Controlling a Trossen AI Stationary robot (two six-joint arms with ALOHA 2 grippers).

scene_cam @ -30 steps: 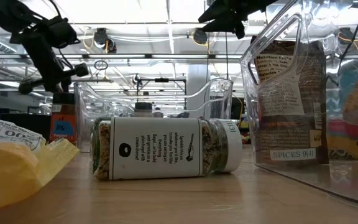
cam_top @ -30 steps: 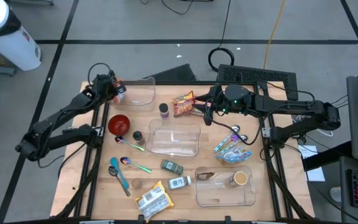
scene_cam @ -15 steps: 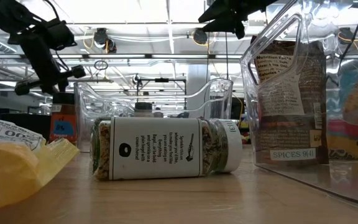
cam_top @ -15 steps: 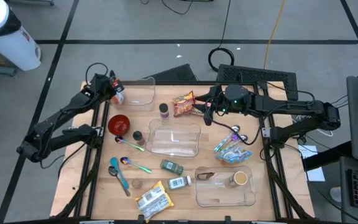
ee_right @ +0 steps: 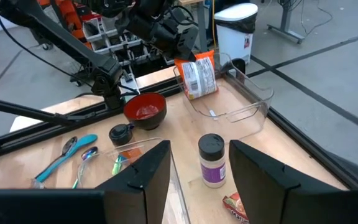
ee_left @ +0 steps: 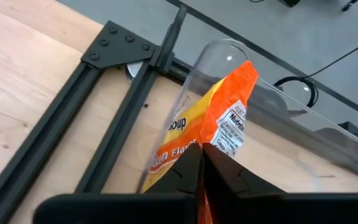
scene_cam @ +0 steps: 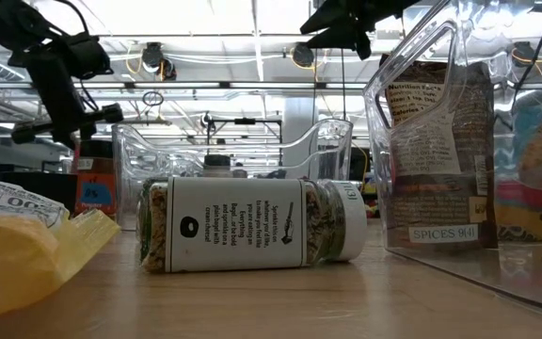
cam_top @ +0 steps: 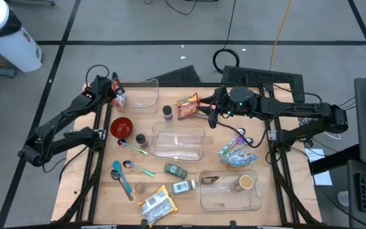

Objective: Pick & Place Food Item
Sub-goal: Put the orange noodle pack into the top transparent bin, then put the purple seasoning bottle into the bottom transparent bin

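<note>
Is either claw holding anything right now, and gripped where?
The left claw pinches the orange soup packet by one end, beside the clear bin. The right claw is open, holding nothing.

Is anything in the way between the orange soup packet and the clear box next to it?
Nothing visible. The left pincer holds the orange soup packet right at the rim of the clear bin, which looks open on top.
</note>
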